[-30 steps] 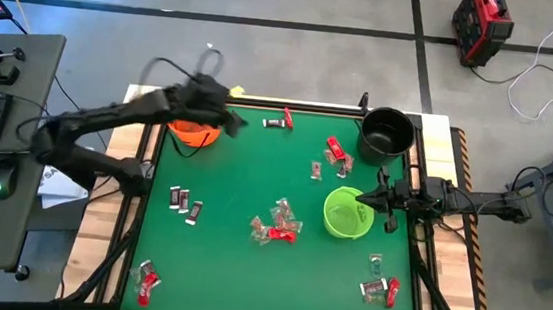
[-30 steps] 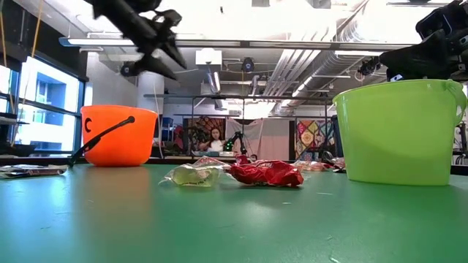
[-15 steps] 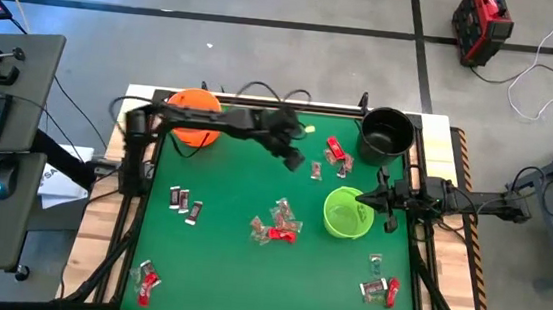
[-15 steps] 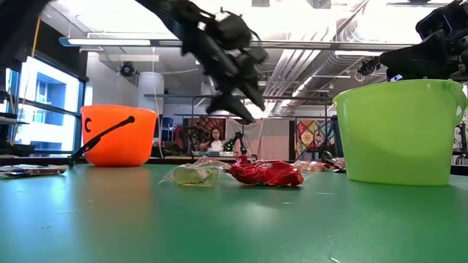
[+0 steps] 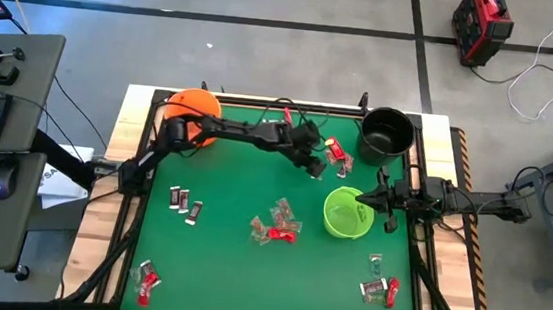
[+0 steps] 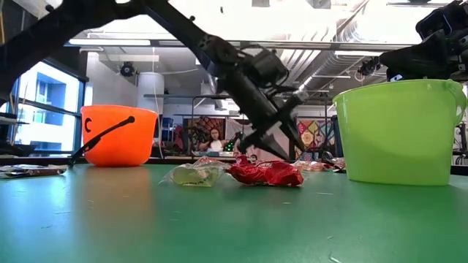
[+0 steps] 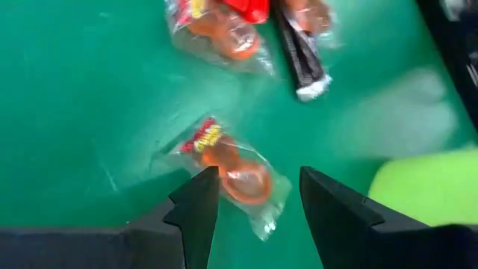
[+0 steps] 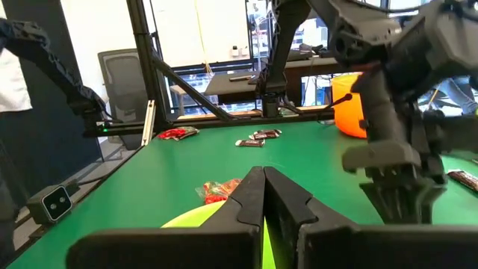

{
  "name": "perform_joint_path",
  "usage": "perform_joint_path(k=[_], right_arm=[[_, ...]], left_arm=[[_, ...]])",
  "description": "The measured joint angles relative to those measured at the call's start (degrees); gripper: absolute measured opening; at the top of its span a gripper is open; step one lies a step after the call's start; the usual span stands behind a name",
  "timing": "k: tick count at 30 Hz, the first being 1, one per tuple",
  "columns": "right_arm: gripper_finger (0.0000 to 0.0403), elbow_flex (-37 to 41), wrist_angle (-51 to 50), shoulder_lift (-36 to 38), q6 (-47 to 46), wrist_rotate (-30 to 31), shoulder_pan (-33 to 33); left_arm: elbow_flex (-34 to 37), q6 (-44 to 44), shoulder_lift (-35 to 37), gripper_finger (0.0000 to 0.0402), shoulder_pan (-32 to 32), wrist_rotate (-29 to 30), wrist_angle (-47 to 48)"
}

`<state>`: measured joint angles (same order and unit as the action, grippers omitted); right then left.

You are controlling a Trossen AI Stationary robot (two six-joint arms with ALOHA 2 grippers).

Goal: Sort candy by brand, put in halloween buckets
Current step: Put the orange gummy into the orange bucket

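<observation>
My left gripper is open and reaches far across the table, between the orange bucket and the black bucket. In the left wrist view its fingers stand on either side of a silvery-clear wrapped candy that lies flat on the green mat. Whether they touch it, I cannot tell. In the low view this gripper slants down close to the mat. My right gripper is shut and hovers at the right rim of the lime green bucket.
Just beyond the left gripper lie a clear candy and a dark brown bar. A mixed pile lies mid-table, brown bars to the left, and more candy at the near-left and near-right.
My left arm has swung from above the orange bucket toward the table's right and stretched out. Its gripper has come down from high over the mat to just above the candy near the black bucket.
</observation>
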<state>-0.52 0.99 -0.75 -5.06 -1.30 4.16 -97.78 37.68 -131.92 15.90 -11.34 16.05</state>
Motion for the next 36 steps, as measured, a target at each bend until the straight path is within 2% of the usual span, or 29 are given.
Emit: perform_joint_path(k=[4,10,13,17,18,22,26,29,34,36], right_arm=[[0.0,0.0,0.01,0.0,0.0,0.0,-0.01],[0.0,0.0,0.01,-0.08,0.0,0.0,0.0],[0.0,0.0,0.01,-0.07,-0.01,0.0,-0.01],[0.0,-0.01,0.02,-0.04,0.0,0.0,0.0],[0.0,-0.01,0.01,-0.04,-0.01,0.0,-0.01],[0.0,0.01,0.01,-0.04,0.0,0.0,-0.01],[0.0,0.0,0.02,-0.04,-0.02,0.0,-0.01],[0.0,0.01,0.02,-0.04,0.0,0.0,0.01],[0.0,0.0,0.02,-0.04,0.0,0.0,0.0],[0.0,-0.02,0.0,-0.04,0.0,0.0,0.01]], left_arm=[[0.0,1.47,-1.8,0.0177,-0.15,2.16,-0.87],[0.07,-3.7,-2.38,0.0172,-0.73,3.29,-1.49],[0.09,-5.88,-2.38,0.0137,-0.87,3.33,-0.93],[0.19,-7.38,-2.12,0.003,-0.58,0.99,0.12],[0.29,-7.46,-1.69,0.0017,-0.16,-0.58,0.46],[0.52,-7.49,2.08,0.0013,2.21,-3.49,1.92],[0.32,-12.36,11.32,0.0005,6.14,-2.38,2.34],[0.26,-17.88,19.5,0.0002,8.87,4.14,8.0],[0.26,-26.99,32.2,0.0001,11.18,23.67,23.05],[1.61,-27.69,36.33,0.0001,11.55,29.11,28.05]])
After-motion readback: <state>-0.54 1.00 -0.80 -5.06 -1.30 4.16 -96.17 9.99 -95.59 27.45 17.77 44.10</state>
